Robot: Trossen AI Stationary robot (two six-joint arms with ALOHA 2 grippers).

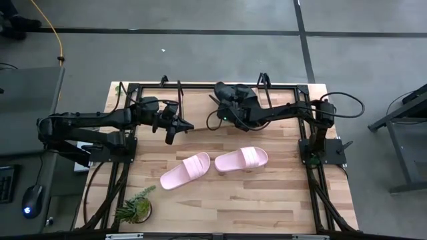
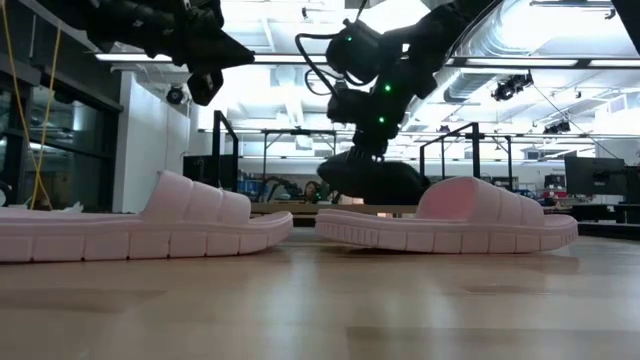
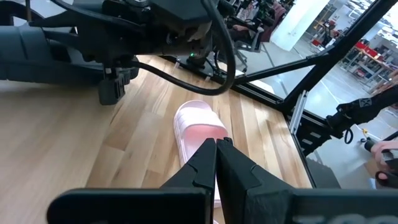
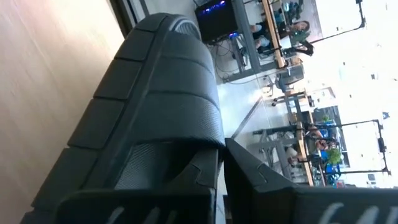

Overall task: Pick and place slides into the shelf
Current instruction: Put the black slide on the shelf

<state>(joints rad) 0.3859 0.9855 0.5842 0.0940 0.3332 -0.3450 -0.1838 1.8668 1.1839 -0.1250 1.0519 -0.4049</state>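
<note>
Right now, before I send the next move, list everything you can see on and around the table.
Pink slides: two, pale pink, side by side mid-table, one left, one right.
Black slide: one, black, held by the right gripper at the table's far edge.
Plant: one, green, near-left corner of the table.
Table: one, light wood, black frame around it.
Computer mouse: one, dark, on the desk at left.
Left gripper: one, dark, shut and empty, raised over the table's left side.
Right gripper: one, dark, shut on the black slide.
</note>
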